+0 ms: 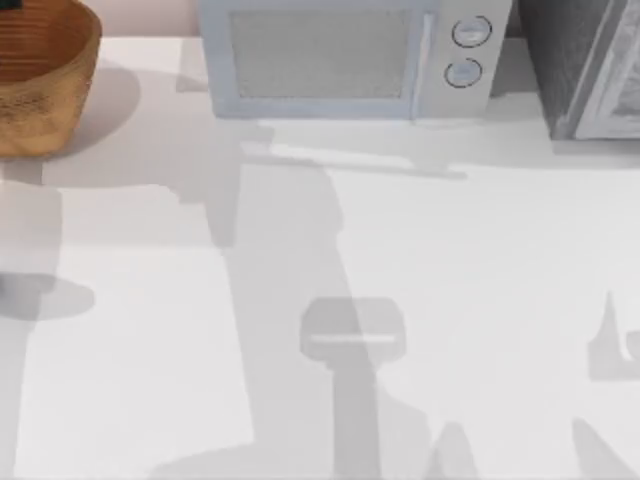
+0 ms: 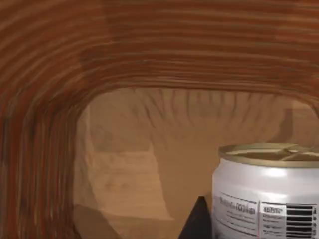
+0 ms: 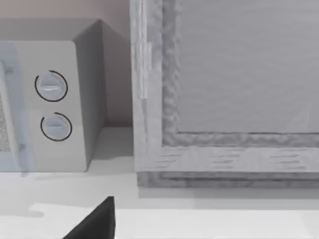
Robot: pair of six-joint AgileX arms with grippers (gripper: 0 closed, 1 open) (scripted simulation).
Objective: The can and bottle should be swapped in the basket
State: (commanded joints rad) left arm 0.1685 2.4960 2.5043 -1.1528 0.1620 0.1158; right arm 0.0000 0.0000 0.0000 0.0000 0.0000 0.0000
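Observation:
The left wrist view looks into the orange-brown woven basket point(image 2: 149, 55), with its ribbed wall curving overhead. The can point(image 2: 266, 194) stands upright inside, with a white label, a barcode and a dull gold top. A dark part of my left gripper point(image 2: 198, 224) shows close beside the can's side. In the top view the basket point(image 1: 40, 80) sits at the table's far left corner. The bottle is out of view. A dark part of my right gripper point(image 3: 94, 221) shows low over the white table, facing the appliances at the back right.
A pale grey microwave point(image 1: 345, 60) with two round knobs stands at the back middle. A grey textured appliance point(image 1: 585, 65) stands at the back right. Arm shadows fall across the white table point(image 1: 480, 260).

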